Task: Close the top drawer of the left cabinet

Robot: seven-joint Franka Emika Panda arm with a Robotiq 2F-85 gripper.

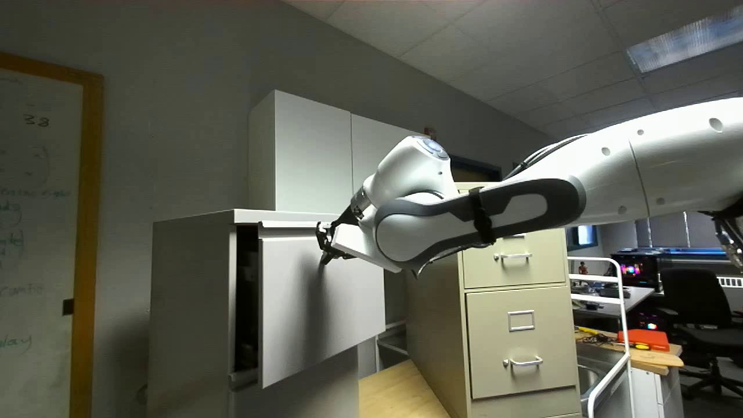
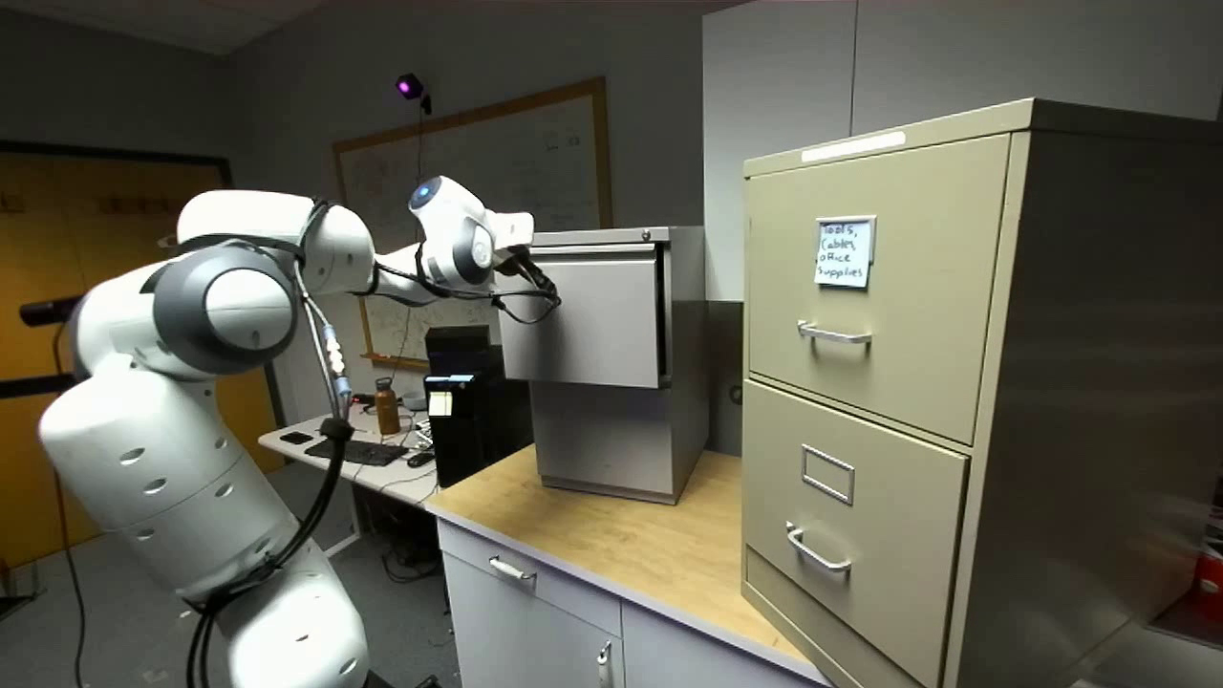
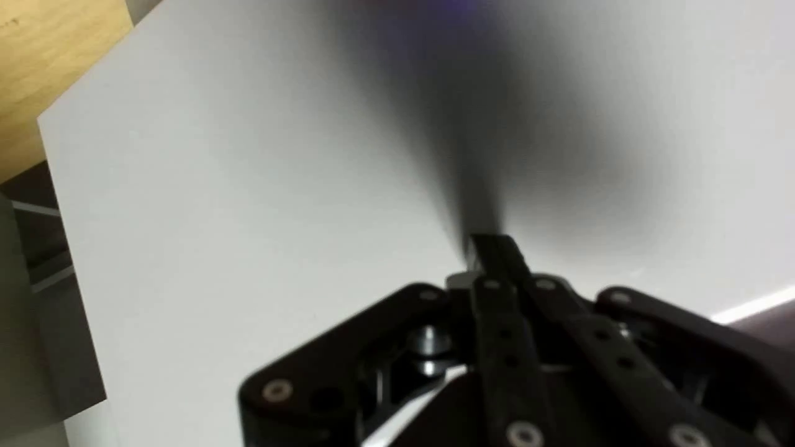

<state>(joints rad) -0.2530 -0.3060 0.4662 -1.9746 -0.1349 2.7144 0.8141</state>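
Note:
The left cabinet (image 1: 191, 302) is a boxy light-grey metal cabinet, also seen in an exterior view (image 2: 690, 382). Its top drawer (image 1: 354, 307) stands slightly open, with a narrow dark gap along its side. The drawer's flat white front shows in an exterior view (image 2: 607, 330) and fills most of the wrist view (image 3: 248, 205). My gripper (image 1: 325, 259) is at the upper part of the drawer front, also seen in an exterior view (image 2: 551, 294). In the wrist view the fingertips (image 3: 494, 242) are together with nothing between them, at or very near the panel.
A beige filing cabinet (image 1: 522, 337) with handled drawers stands beside the left cabinet, large in an exterior view (image 2: 879, 296). Both stand on a wooden counter (image 2: 583, 535). A white two-door cupboard (image 1: 313, 157) is behind. A desk (image 2: 306, 435) with a keyboard lies beyond the counter.

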